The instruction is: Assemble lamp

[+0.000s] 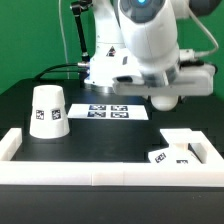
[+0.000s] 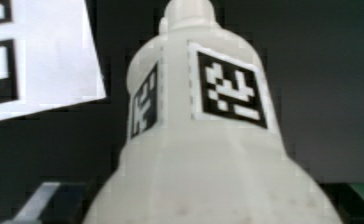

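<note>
In the wrist view the white bulb [image 2: 197,150] fills the frame, its narrow neck pointing away and a black-and-white tag on its side. My gripper [image 2: 193,208] is shut on its wide body; only slivers of the fingers [image 2: 31,203] show at either side. In the exterior view the gripper [image 1: 165,99] hangs low over the table just right of the marker board, and the bulb is mostly hidden under the hand. The cone-shaped shade [image 1: 48,110] stands upright at the left. The flat square base [image 1: 172,151] lies at the front right.
The marker board [image 1: 112,112] lies mid-table and also shows in the wrist view [image 2: 46,60]. A white border rail [image 1: 100,172] runs along the front and up both sides; the base sits in its right corner.
</note>
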